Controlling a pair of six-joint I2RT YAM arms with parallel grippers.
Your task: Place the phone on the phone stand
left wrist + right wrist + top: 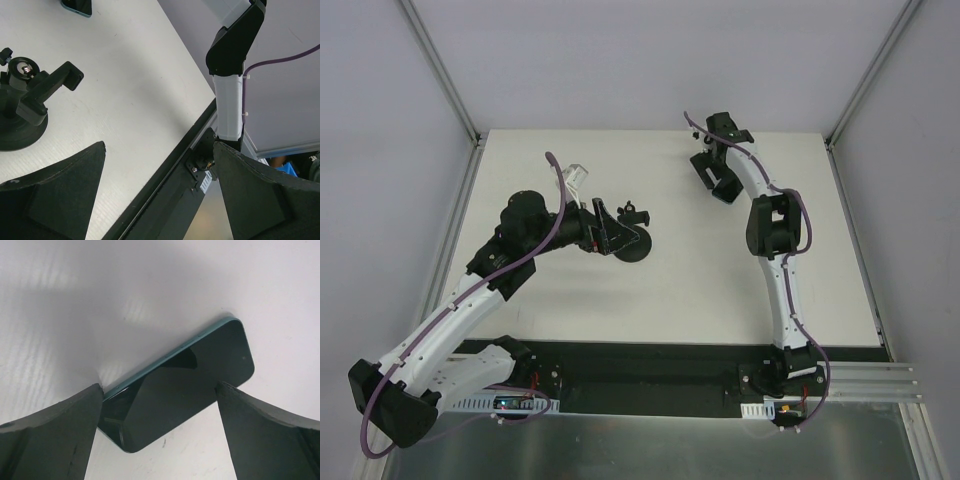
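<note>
1. top view: the left gripper is just beside the phone stand near the middle of the white table. the right gripper is lowered at the far right, and its bulk partly hides the phone beneath it.
2. only the right wrist view shows the phone plainly. it lies flat on the table, glossy face up, diagonally between the released, wide-spread fingers. i cannot tell if they touch it.
3. left wrist view: the left claw is released and holds nothing. the stand is upright on its disc base, left of the fingers, and a corner of the phone shows at the top edge.
</note>
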